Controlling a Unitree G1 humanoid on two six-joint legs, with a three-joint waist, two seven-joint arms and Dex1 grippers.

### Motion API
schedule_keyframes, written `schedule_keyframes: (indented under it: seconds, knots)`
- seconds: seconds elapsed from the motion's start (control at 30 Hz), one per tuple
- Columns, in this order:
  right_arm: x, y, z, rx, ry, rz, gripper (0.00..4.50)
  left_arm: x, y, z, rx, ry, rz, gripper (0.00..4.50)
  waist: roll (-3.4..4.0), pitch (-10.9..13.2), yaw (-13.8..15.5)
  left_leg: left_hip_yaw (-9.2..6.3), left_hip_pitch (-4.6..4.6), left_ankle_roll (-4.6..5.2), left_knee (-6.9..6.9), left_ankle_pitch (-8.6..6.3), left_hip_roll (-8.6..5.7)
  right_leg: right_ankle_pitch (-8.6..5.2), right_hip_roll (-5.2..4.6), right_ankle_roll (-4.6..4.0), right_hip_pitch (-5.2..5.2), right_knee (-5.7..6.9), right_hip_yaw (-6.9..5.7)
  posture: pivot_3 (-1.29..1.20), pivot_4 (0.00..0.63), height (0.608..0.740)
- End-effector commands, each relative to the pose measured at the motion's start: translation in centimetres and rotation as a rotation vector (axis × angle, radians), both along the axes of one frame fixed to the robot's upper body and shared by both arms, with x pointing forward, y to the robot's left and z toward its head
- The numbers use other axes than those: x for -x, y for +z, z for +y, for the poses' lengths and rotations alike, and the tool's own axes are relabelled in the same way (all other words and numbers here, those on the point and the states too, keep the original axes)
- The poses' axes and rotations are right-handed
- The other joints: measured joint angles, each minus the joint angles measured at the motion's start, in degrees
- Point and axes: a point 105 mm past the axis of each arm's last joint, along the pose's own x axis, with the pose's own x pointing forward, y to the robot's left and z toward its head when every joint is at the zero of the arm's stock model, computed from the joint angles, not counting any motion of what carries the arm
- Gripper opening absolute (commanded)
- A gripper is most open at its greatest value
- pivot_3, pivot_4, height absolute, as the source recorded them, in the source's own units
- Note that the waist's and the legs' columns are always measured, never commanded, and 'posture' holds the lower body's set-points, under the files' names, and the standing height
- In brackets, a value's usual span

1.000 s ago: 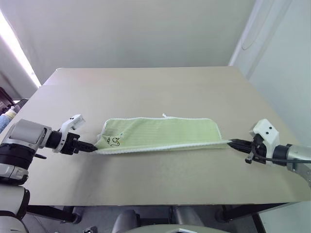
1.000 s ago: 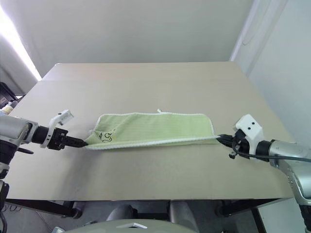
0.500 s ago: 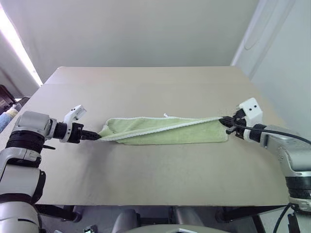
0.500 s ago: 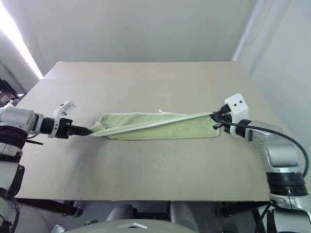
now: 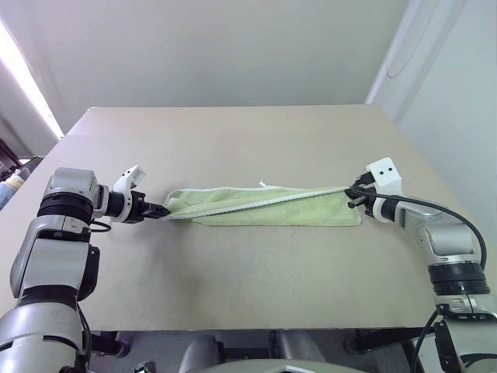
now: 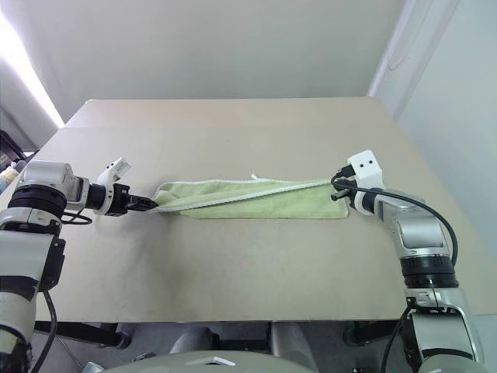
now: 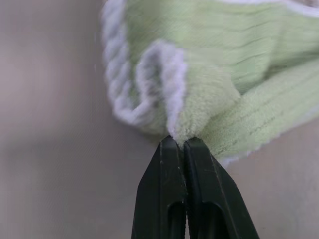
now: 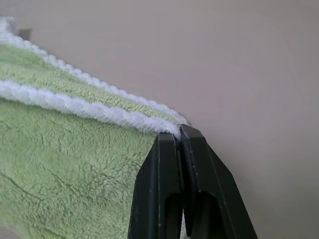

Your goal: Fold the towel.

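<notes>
One towel (image 5: 272, 207) on one table (image 5: 256, 287), two grippers, left gripper (image 5: 165, 210) and right gripper (image 5: 349, 194) jaws each pinching a corner.

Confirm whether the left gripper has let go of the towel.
No. In the left wrist view the left gripper is shut on a bunched corner of the towel.

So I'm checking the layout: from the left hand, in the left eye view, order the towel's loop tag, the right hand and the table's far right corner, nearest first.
1. Loop tag, on the towel's far edge, nearest the left hand.
2. Right hand, at the towel's other end.
3. Far right corner of the table.
</notes>
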Motion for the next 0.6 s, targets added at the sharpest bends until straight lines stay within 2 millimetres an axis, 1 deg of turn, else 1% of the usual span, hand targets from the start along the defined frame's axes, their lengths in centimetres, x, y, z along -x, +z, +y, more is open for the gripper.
schedule_keyframes:
  seconds: [0.03,0.17,0.23,0.37,0.47,0.6]
  knots:
    - [-0.8,2.3,-0.5,-0.025,-0.037,-0.069,0.05,-0.6,2.2,0.7,0.001,0.072,-0.019,0.0,0.0,0.0,0.05,0.0,0.0,0.0,0.0,0.0,0.0,0.0,0.0,0.0,0.0,0.0,0.0,0.0,0.0,0.712]
    - [-1.0,2.6,0.1,-0.083,-0.041,-0.067,0.05,-1.3,3.2,0.1,0.022,0.124,-0.021,0.0,0.0,0.0,0.1,-0.02,0.02,0.0,0.01,0.0,0.0,0.01,0.0,0.01,0.0,0.01,0.0,0.0,0.0,0.712]
    - [-1.2,2.7,0.1,-0.095,-0.05,-0.068,0.05,-1.6,3.1,0.3,0.01,0.162,-0.024,0.0,0.0,0.0,0.11,-0.02,0.02,0.0,0.0,0.0,0.0,0.01,0.0,0.01,0.0,0.02,0.0,0.0,0.0,0.712]
    - [-1.8,3.3,0.1,-0.14,-0.071,-0.08,0.05,-1.7,3.2,-0.6,-0.004,0.191,0.039,0.0,0.0,0.0,0.1,0.0,0.02,0.0,0.0,0.0,-0.01,0.02,-0.02,0.01,0.0,0.02,0.0,0.0,0.0,0.712]
    - [-2.2,3.6,0.1,-0.166,-0.09,-0.09,0.05,-2.2,3.7,-1.4,0.026,0.225,0.059,0.0,0.0,0.0,0.1,-0.02,0.01,0.0,0.0,0.0,-0.02,0.04,-0.01,0.02,0.0,0.02,0.0,0.0,0.0,0.712]
    - [-2.9,3.5,-0.1,-0.23,-0.157,-0.088,0.05,-3.2,3.9,-2.4,0.061,0.261,0.03,0.0,0.03,-0.02,0.06,-0.02,0.03,-0.01,-0.01,0.0,-0.01,0.17,-0.03,-0.13,0.0,0.02,-0.01,0.0,0.0,0.712]
